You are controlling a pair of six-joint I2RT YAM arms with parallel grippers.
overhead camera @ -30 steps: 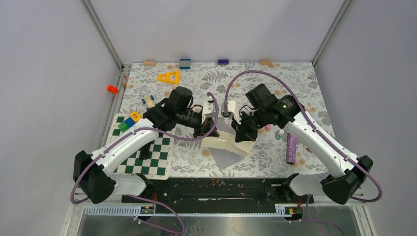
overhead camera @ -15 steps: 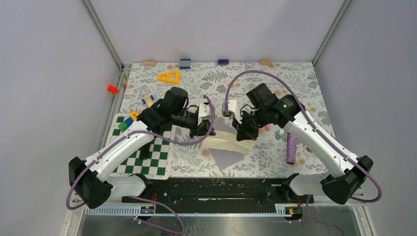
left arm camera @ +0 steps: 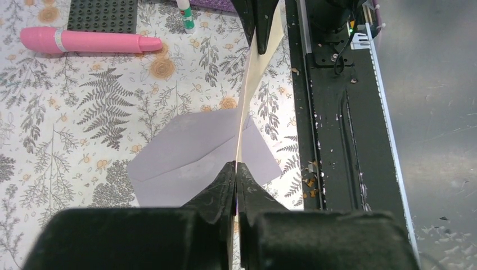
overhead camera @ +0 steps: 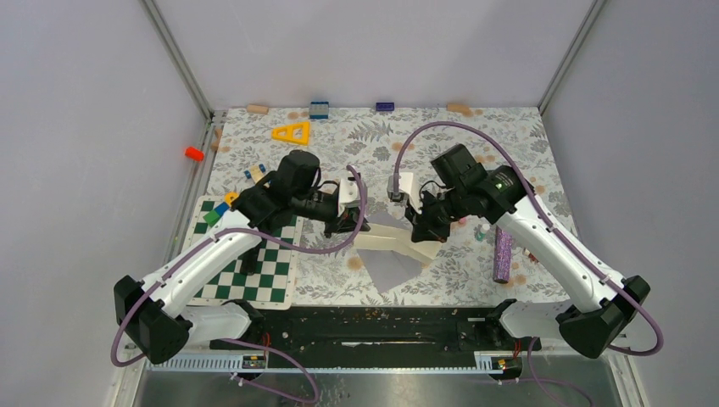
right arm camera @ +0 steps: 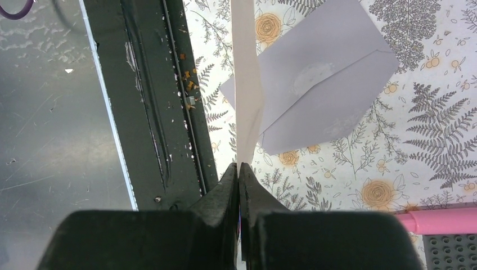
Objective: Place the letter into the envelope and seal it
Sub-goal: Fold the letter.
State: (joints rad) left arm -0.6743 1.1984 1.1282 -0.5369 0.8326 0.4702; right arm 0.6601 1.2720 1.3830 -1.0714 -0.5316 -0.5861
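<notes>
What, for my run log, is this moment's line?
left gripper shut on letter | right gripper shut on letter | envelope lying beneath

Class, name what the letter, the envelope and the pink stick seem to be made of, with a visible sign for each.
The letter: cream paper, matte; seen edge-on it is very thin and curves. The envelope: grey paper, matte, with sharp fold lines, lying flat. The pink stick: probably plastic, smooth with a slight sheen.
</notes>
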